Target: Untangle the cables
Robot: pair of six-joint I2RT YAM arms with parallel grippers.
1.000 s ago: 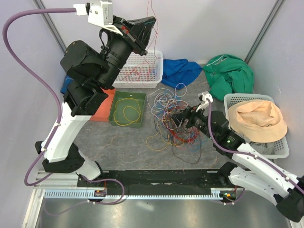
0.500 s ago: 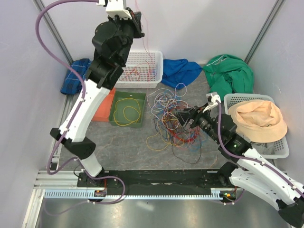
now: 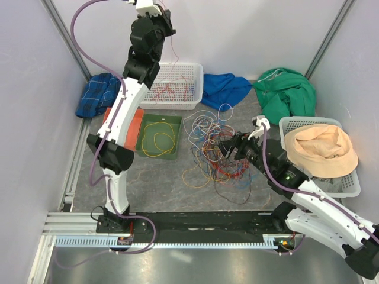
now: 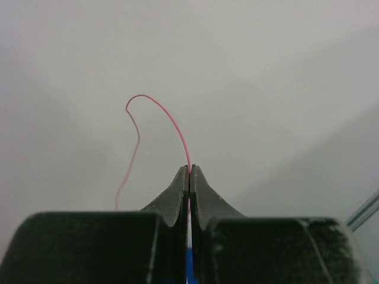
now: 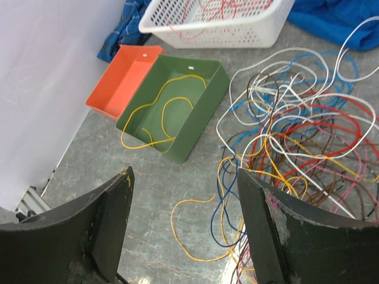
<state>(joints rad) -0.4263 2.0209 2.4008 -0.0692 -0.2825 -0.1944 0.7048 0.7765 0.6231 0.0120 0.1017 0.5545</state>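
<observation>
A tangle of thin cables [image 3: 216, 151] in red, orange, yellow, blue, white and brown lies on the grey table centre; it also shows in the right wrist view [image 5: 296, 142]. My left gripper [image 3: 161, 13] is raised high at the back, shut on a thin red cable [image 4: 169, 121] that hangs down toward the white basket [image 3: 195, 83]. My right gripper [image 3: 224, 146] is open, well above the tangle's middle to right part; between its fingers is nothing.
A green tray [image 3: 142, 142] holds a yellow cable [image 5: 163, 115]; an orange tray [image 5: 121, 80] sits beside it. The white basket holds red cables. Blue cloth [image 3: 222, 89], green cloth [image 3: 284, 92], and a basket with a tan hat [image 3: 320, 151] stand at back and right.
My left arm has stretched down and back, lowering the red cable toward the white basket. My right gripper has stayed over the tangle, shifting only slightly.
</observation>
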